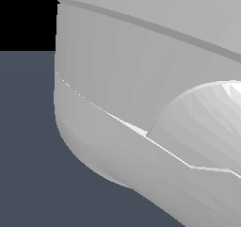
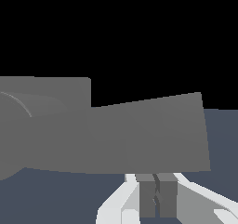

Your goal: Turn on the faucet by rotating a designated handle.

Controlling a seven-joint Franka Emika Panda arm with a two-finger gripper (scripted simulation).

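Note:
The wrist view is largely filled by the matte grey faucet, with its square plate and a curved hub edge to one side. The handle juts from it as a broad grey bar seen very close. My gripper is shut, its two dark fingers pressed together with nothing between them. Their tips reach the handle's near edge close to its free end; whether they touch it I cannot tell. In the exterior view the faucet, handle and gripper are all hidden behind the arm.
A glossy white-grey arm link covers most of the exterior view, right up against the camera. Dark blue-grey floor shows beside it, and the same floor lies beyond the handle's end in the wrist view.

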